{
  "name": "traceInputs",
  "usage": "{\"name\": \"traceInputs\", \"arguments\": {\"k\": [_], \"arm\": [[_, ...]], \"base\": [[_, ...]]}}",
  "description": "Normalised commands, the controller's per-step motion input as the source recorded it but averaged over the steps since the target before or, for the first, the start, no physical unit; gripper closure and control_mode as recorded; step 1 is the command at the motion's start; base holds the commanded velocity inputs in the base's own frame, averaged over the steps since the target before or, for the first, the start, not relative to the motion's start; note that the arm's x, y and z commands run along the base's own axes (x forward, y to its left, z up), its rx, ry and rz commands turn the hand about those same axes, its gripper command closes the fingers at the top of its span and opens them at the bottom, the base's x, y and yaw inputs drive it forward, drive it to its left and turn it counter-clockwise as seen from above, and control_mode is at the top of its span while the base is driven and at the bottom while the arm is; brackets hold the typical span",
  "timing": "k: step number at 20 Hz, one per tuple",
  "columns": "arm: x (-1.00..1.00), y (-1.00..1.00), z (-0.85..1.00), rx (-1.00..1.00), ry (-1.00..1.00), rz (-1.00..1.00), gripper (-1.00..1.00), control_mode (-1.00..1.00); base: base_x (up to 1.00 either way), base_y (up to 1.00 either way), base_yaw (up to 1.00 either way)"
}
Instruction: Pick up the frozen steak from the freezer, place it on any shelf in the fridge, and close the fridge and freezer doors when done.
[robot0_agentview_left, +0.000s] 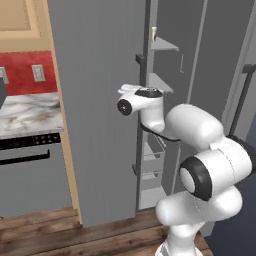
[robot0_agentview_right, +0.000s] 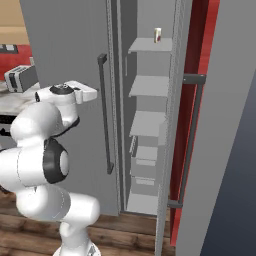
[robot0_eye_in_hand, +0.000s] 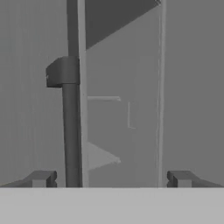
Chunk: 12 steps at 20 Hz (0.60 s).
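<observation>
The freezer (robot0_agentview_right: 148, 122) stands open, a narrow compartment with short pale shelves and drawer baskets (robot0_agentview_left: 152, 150) low down. Its door (robot0_agentview_right: 197, 150) is swung out to the right. The wider plain fridge door (robot0_agentview_left: 97, 115) to the left is shut, so the fridge and its shelves are hidden. My gripper (robot0_eye_in_hand: 111, 179) is open, close in front of that door's dark vertical handle (robot0_eye_in_hand: 71, 131); the bar rises between my fingertips, nearer the left one. In the right base view the gripper (robot0_agentview_right: 95, 93) sits just left of the handle (robot0_agentview_right: 103, 115). The frozen steak is out of view.
A small pale carton (robot0_agentview_right: 157, 35) stands on the top freezer shelf. Left of the fridge are a marble counter (robot0_agentview_left: 30, 115), an oven front (robot0_agentview_left: 30, 175) below it and a toaster (robot0_agentview_right: 20, 77). The freezer door's handle (robot0_agentview_left: 244, 100) juts out at the right.
</observation>
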Motion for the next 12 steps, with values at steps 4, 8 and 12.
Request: {"name": "traceInputs", "arguments": {"k": [4,8,12], "arm": [[-1.00,0.00,0.43,0.03,0.05,0.00,-1.00,-1.00],[-1.00,0.00,0.50,0.08,0.05,0.00,-1.00,-1.00],[-1.00,0.00,0.58,0.13,0.10,0.00,-1.00,-1.00]], "base": [[0.00,0.00,0.00],[0.00,0.00,0.00],[0.00,0.00,0.00]]}}
